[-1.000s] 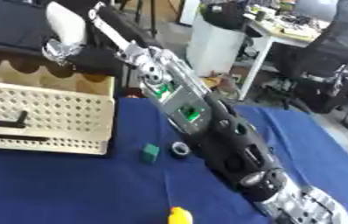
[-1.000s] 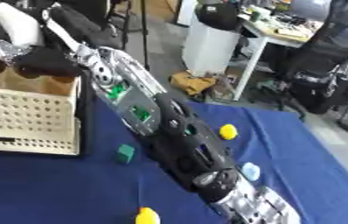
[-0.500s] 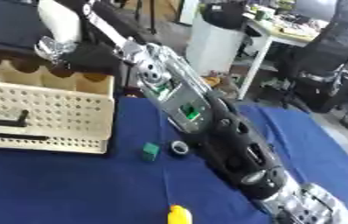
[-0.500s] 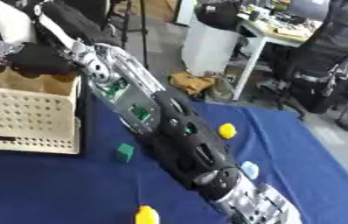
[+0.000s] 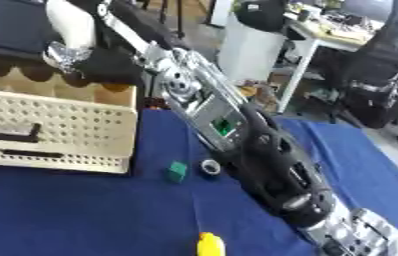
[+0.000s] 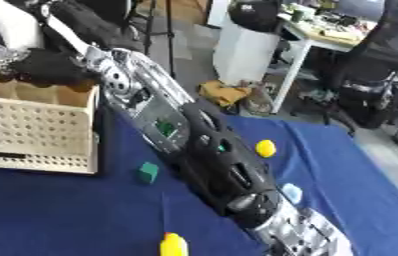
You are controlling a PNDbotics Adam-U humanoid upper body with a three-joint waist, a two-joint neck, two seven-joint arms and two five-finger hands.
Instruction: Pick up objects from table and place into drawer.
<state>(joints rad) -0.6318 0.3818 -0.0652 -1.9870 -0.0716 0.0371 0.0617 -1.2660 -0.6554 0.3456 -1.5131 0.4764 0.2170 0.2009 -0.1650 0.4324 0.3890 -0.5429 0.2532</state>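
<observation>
Reaching over the drawer (image 5: 58,127) at the worktop's far left, the right hand (image 5: 67,52) hides its fingers, so any item released blind might miss the compartment.

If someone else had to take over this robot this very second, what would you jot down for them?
Right hand: stretched far out over the back of the drawer; whether it holds anything cannot be seen. Left hand: not in view.
On the blue table: green block and a small dark ring just right of the drawer's corner, a yellow piece at the near edge, a yellow ball and a pale blue piece right of the arm.
Done: cannot tell what is already in the drawer.
Left: those five things need picking up and putting in.
</observation>
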